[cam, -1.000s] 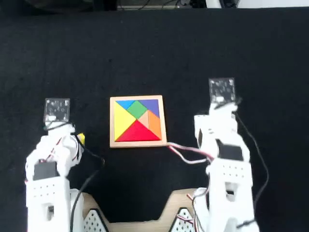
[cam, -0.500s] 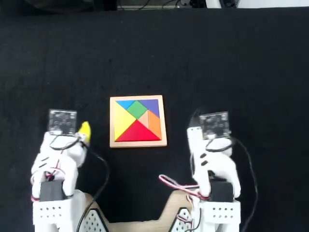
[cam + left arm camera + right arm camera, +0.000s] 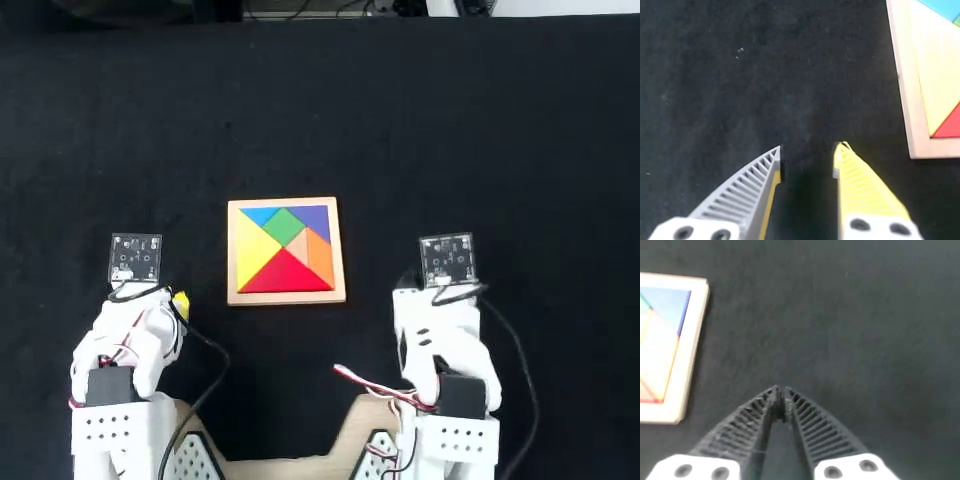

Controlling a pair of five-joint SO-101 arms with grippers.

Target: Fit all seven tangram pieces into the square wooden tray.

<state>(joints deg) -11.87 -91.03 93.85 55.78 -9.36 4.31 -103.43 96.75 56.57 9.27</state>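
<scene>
1. We see all seven tangram pieces (image 3: 285,250) lying flush in the square wooden tray (image 3: 286,298) on the black table (image 3: 320,110); looks finished to us.
2. Left gripper (image 3: 809,150) hovers beside the tray, jaws slightly apart, empty.
3. Right gripper (image 3: 780,391) sits closed on nothing: no piece left to carry.

No text I can actually read here. The little square boards on the left arm (image 3: 135,259) and the right arm (image 3: 446,260) have some pale specks, but they're way too small to make out. The tangram pieces (image 3: 285,250) and wooden tray (image 3: 287,298) are just flat colours and bare wood.
</scene>
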